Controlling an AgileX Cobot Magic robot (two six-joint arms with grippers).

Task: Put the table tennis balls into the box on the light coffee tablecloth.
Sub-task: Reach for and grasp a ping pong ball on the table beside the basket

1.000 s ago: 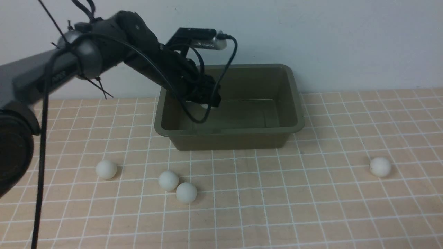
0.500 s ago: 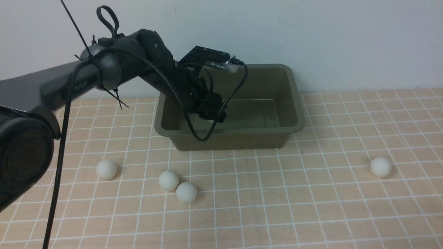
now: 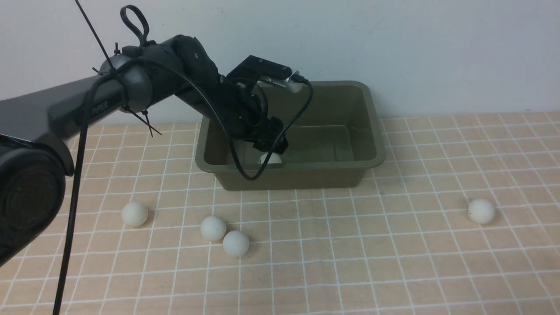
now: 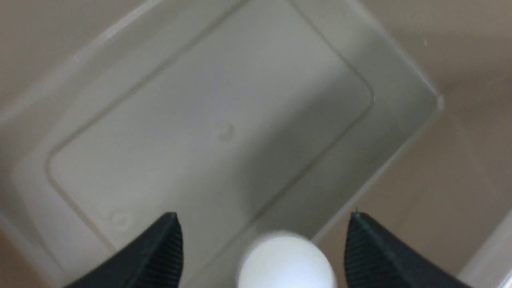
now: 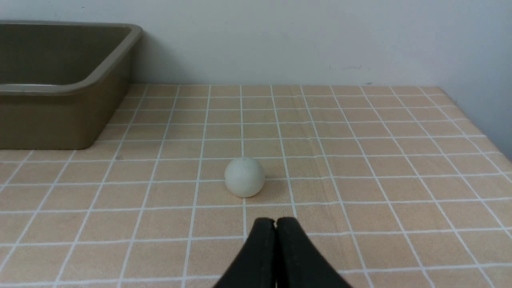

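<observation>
A ball (image 3: 270, 159) has dropped from the left claw (image 4: 262, 218) into the box (image 3: 377, 144); that claw gapes empty. The right claw (image 5: 275, 222) is pinched closed, empty.

We see soft, even, rather dim light. In the front view the leftmost ball (image 3: 134, 214) casts a faint shadow to its right. Our left wrist view is washed-out and blurred.

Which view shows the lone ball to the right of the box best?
The right wrist view: the lone ball sits large and central. The front view shows it small, at the right; the left wrist view misses it.
</observation>
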